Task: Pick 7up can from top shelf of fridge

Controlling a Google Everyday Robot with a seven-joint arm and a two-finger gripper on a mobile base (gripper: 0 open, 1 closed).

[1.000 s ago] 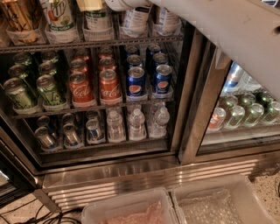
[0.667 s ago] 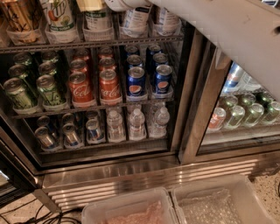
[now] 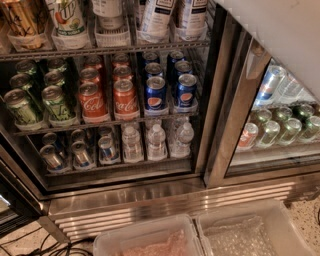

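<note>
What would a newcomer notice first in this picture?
The bright red Coca-Cola cans and blue Pepsi cans on the middle rack of the fridge catch the eye first. Above them, on the top shelf, stands the 7up can. The white arm fills the upper right corner; the tool is not in view.

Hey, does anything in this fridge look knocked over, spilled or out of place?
Nothing stands out. The 7up can stands upright in its tray on the top shelf, the Coca-Cola cans below sit in tidy rows, and no spill shows. The gripper is out of view; only the white arm shows at upper right.
</note>
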